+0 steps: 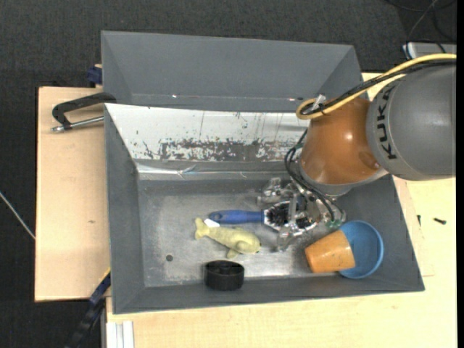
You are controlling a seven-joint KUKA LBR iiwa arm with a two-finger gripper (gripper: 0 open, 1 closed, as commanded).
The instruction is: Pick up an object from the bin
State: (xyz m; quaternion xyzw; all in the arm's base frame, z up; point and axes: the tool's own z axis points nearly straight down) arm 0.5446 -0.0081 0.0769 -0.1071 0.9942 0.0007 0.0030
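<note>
My gripper [284, 223] is low over the bin floor, right of the middle, under the orange wrist cover. A blue-handled tool [235, 217] lies just left of it, its right end reaching the gripper's metal parts. Below that tool rests a pale yellow soft toy [230, 238], shaped like a small animal. To the gripper's lower right an orange cup [328, 255] lies on its side against a blue bowl [365, 251].
A black round cap [223, 274] sits near the front wall, left of the middle. The left part of the bin floor is bare metal. The arm and its cables come in from the right over the bin's right wall.
</note>
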